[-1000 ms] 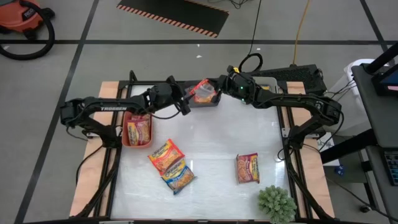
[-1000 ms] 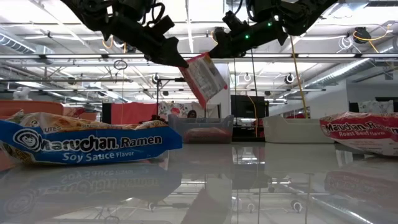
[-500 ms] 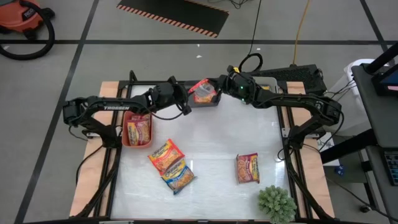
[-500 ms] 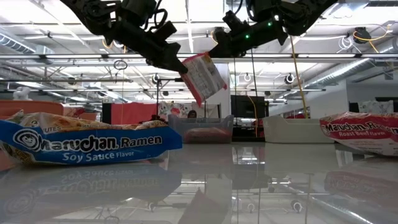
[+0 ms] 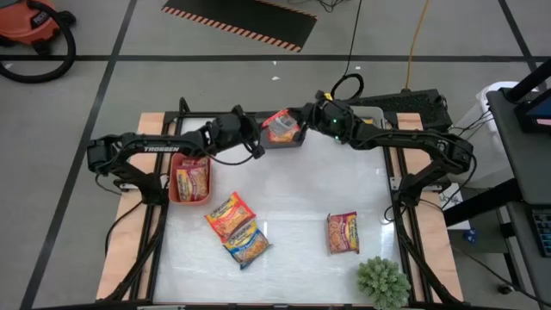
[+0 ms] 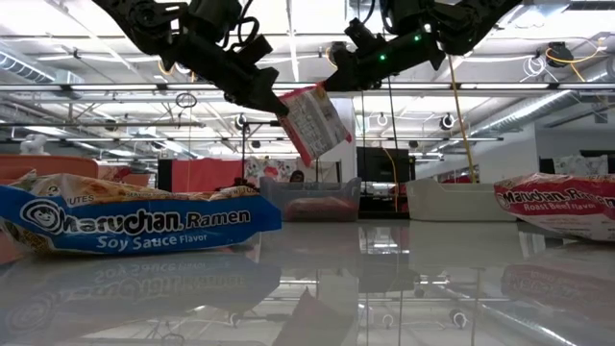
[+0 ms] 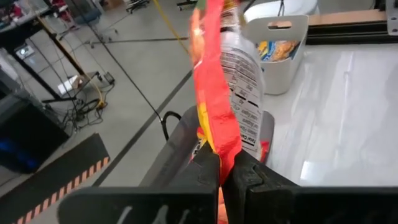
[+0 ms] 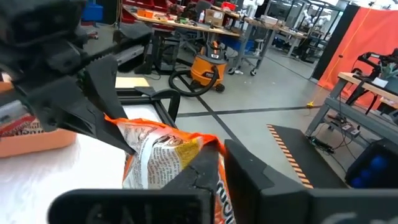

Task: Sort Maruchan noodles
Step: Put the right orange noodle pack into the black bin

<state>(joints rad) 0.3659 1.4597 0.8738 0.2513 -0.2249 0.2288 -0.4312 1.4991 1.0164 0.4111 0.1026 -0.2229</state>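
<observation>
I hold one crinkly red-trimmed orange ramen packet (image 6: 312,122) above the grey bin (image 5: 284,138), left fingers (image 7: 219,172) clamped on it, right fingers (image 8: 219,169) barely loosened, for the handover.

You see 1 red-trimmed packet (image 5: 278,126) held aloft at 12 o'clock, tilted. 2 packets lie overlapping in the red bin at 9 o'clock. On the surface, 2 overlapping packets, red-trimmed (image 5: 228,215) and blue-trimmed (image 5: 247,244), lie at 7 o'clock, another red-trimmed one (image 5: 342,232) at 5 o'clock.
</observation>
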